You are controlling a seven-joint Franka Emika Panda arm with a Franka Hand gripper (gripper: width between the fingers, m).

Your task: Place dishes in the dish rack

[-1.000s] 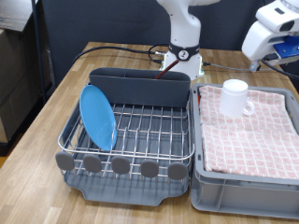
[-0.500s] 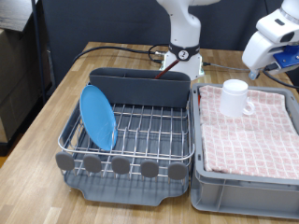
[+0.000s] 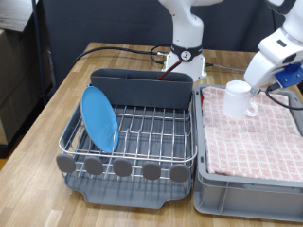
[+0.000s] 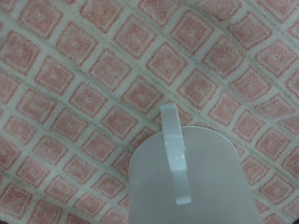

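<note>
A white handled mug [image 3: 239, 97] stands on the pink-checked cloth [image 3: 256, 134] at the exterior view's right. In the wrist view the mug [image 4: 192, 177] shows from above with its handle [image 4: 174, 154]. My gripper [image 3: 260, 78] hangs just above and right of the mug, and its fingers are not clear. A light-blue plate [image 3: 98, 118] stands on edge in the silver wire dish rack [image 3: 142, 128], at its left side. The rack has a dark grey caddy [image 3: 142, 90] and grey round tabs [image 3: 123, 167]. I do not clearly see the wooden spoon.
The cloth lies on a grey plastic crate [image 3: 246, 197] right of the rack. The rack's grey tray [image 3: 133, 194] juts out at the front. The arm's base [image 3: 187, 59] and cables [image 3: 114, 49] stand behind the rack on the wooden table [image 3: 38, 142].
My hand has come down towards the mug. The mug, plate and rack have not moved.
</note>
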